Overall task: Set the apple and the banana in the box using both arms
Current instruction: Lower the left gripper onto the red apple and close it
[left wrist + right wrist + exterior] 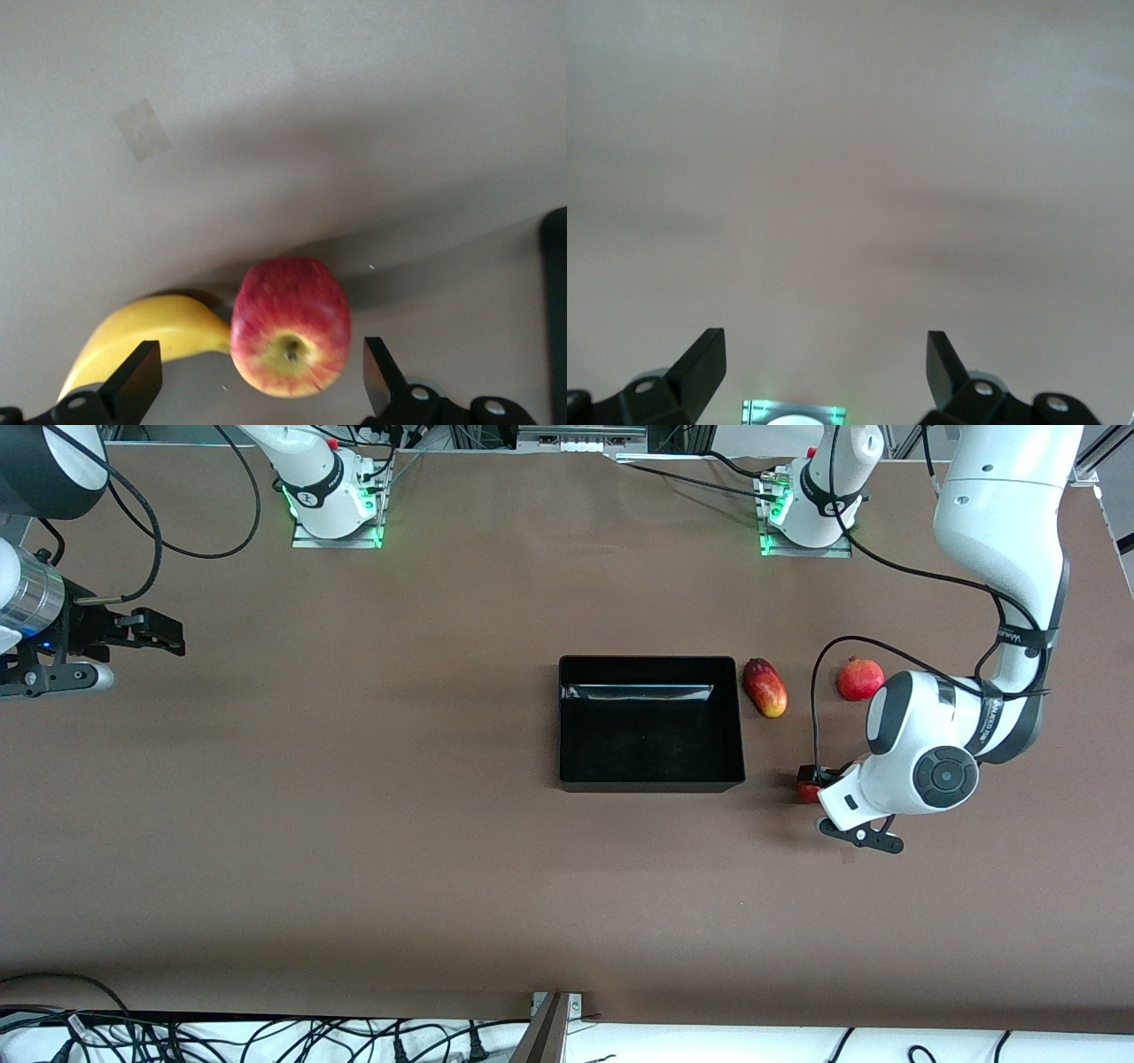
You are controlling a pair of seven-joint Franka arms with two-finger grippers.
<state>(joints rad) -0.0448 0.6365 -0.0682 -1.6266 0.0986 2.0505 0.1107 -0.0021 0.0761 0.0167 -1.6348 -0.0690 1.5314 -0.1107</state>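
My left jaws stand spread astride the apple; the banana touching it could catch a finger. My right jaws wait spread over bare surface.

Robotics lab, test bench setup. Two white jointed arms bolted to metal base plates with green status lights, standing along one edge of a wide table covered in plain brown sheeting. Loose black cables bundled along the table edge nearest the front camera and trailing from the arms. Aluminium framing shows past the bases. Props are sparse and staged: a black box and a few pieces of fruit, no household furnishings.
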